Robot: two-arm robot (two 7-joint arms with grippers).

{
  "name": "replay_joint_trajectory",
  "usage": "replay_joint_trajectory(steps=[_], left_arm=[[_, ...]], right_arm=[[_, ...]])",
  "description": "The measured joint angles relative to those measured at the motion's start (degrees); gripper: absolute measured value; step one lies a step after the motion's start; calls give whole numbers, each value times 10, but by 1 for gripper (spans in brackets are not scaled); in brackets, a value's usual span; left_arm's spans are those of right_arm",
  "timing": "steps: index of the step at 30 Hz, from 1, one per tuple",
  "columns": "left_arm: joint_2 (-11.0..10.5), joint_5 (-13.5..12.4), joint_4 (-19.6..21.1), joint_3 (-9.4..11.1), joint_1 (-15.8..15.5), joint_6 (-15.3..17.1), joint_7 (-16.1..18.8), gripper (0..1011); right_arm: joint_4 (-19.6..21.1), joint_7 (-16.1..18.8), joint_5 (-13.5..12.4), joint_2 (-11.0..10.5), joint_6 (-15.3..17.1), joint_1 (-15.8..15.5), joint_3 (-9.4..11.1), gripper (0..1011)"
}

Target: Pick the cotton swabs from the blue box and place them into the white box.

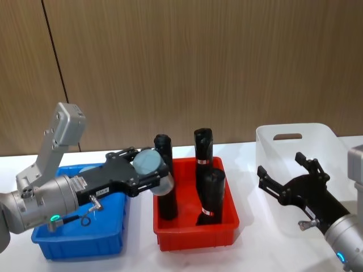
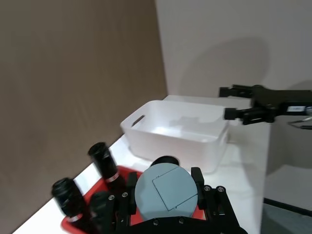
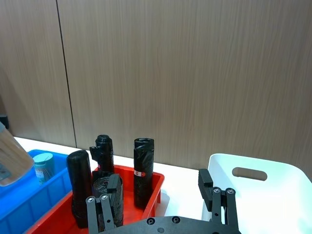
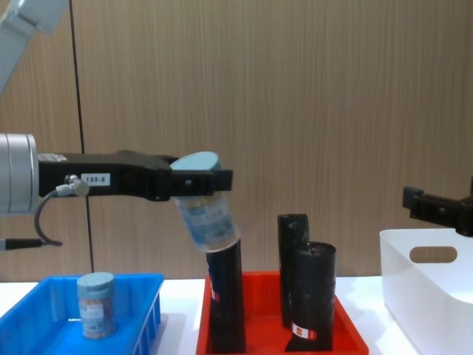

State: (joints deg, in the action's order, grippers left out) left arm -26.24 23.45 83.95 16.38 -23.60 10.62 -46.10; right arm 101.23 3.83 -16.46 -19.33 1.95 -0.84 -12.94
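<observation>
One cotton swabs jar (image 4: 209,220) is clamped, tilted, in the left gripper (image 1: 144,168) over the red tray (image 1: 195,233). Its base sits right at a black roll's (image 4: 225,296) top, and I can't tell if they touch. If I swing low toward the white box (image 1: 329,136), it could snag and twist loose. A second jar (image 4: 96,303) waits in the blue box (image 1: 79,246). The right gripper (image 1: 281,162) hangs open by the white box.
</observation>
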Motion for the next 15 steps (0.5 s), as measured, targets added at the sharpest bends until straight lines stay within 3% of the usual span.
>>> replay_joint_trajectory(steps=[15], left_arm=[[12, 37, -32, 14, -23, -40, -130, 668]], right_arm=[[0, 0, 0, 0, 0, 0, 0, 1002]])
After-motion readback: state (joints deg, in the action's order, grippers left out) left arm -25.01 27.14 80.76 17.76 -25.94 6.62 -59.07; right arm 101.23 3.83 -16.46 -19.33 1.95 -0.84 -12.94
